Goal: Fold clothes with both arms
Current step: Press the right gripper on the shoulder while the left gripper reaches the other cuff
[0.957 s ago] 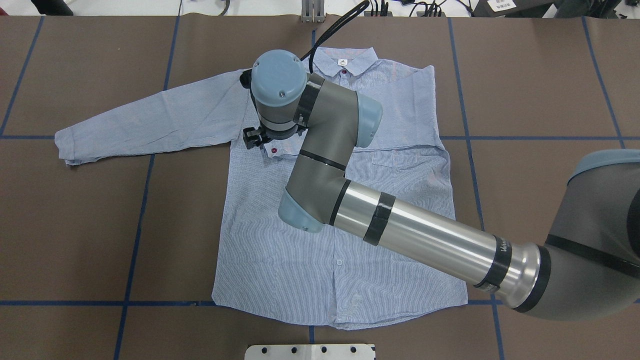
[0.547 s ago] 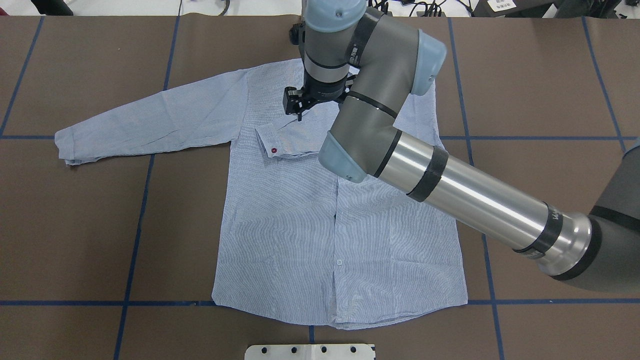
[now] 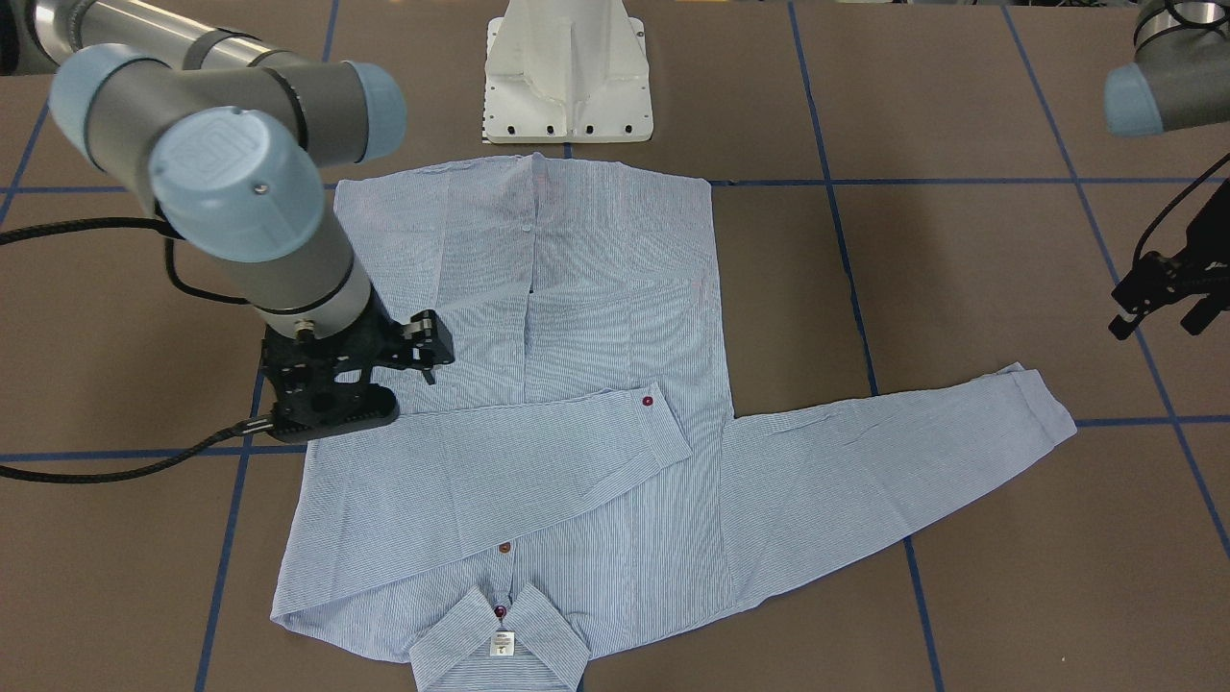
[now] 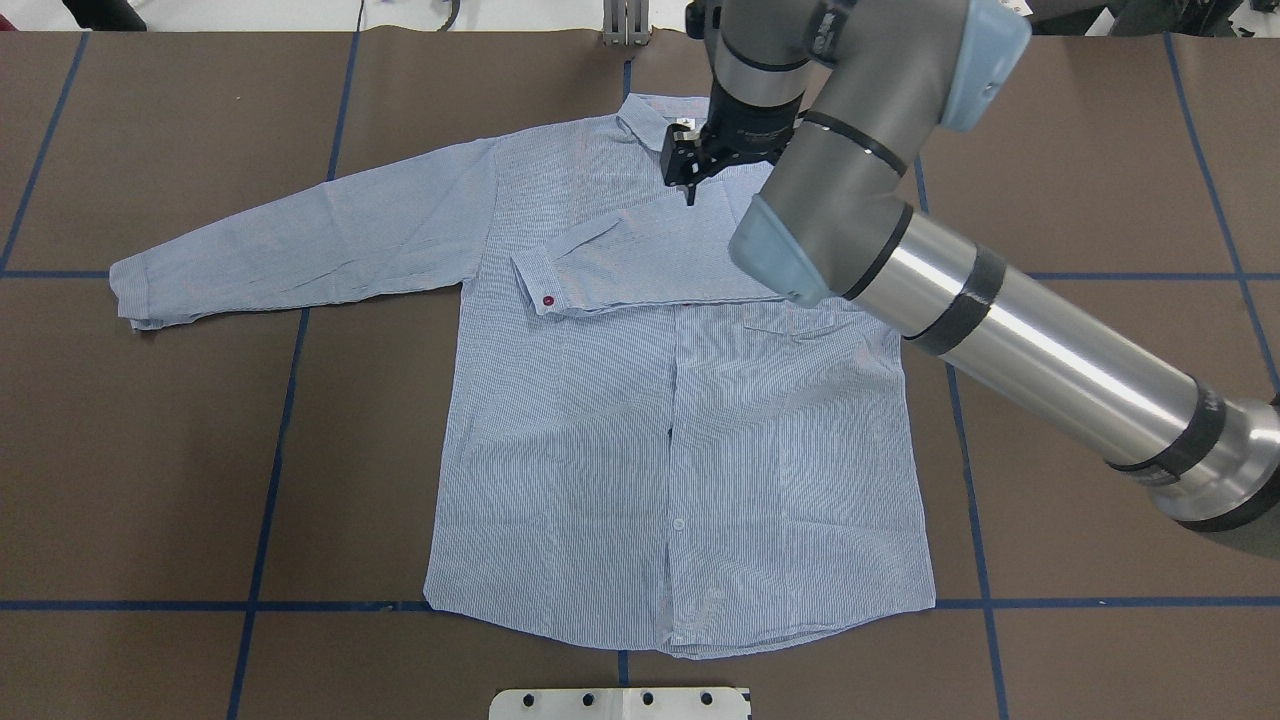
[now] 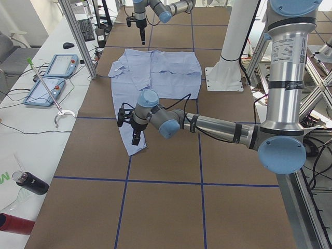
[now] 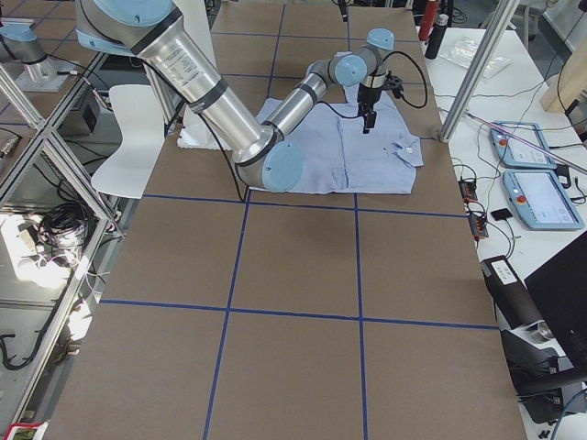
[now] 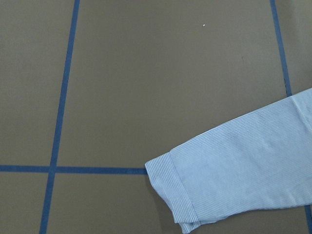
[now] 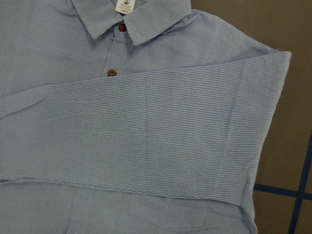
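Near the outstretched sleeve's cuff (image 3: 1043, 399), hovers with left gripper (image 3: 1156, 325) spread, right gripper (image 4: 687, 182) impossible to tell; risks pulling the folded sleeve (image 4: 650, 265) askew by tugging the shirt (image 4: 600, 450).

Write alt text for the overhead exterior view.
A light-blue striped shirt lies flat, front up, on a brown table, one sleeve folded across the chest, the other sleeve stretched out sideways. The right arm reaches over it, its end effector hovering by the collar.
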### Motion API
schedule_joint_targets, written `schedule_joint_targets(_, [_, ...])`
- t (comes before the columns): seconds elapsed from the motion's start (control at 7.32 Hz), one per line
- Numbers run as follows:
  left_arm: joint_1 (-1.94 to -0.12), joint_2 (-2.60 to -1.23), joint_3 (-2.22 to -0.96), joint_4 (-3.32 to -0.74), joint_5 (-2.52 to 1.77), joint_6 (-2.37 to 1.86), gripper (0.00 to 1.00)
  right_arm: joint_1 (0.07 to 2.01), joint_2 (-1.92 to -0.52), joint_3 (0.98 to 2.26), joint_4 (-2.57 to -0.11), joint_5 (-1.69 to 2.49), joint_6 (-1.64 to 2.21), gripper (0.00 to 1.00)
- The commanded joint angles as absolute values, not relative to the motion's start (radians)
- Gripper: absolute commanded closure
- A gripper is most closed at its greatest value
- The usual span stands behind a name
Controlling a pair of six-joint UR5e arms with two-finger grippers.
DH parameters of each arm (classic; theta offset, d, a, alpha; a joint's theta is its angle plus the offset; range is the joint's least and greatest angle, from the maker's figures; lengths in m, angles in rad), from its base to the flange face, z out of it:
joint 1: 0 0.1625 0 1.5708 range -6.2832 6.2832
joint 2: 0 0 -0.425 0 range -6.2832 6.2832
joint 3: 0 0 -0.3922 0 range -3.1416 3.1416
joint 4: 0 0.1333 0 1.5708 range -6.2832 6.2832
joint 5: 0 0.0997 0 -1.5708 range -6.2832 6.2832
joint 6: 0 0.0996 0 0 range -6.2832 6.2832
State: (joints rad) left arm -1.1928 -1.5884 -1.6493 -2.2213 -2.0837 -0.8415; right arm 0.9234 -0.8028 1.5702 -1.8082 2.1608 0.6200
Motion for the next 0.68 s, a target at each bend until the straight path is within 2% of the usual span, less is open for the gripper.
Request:
schedule_joint_targets(0.0, [-1.135, -1.638, -1.428, -2.45, -2.002, -0.986, 0.06, 0.976, -0.876, 1.609, -1.827, 2.181, 0.505, 0.0])
schedule_joint_targets(0.41, [-0.929, -1.678, -1.399, -2.464, -1.844, -1.236, 0.1, 0.991, -0.879, 1.612, -1.827, 2.181, 0.502, 0.0])
schedule_joint_targets(0.55, [-0.92, -1.678, -1.408, -2.459, -1.841, -1.241, 0.11, 0.992, -0.879, 1.612, -1.827, 2.183, 0.503, 0.0])
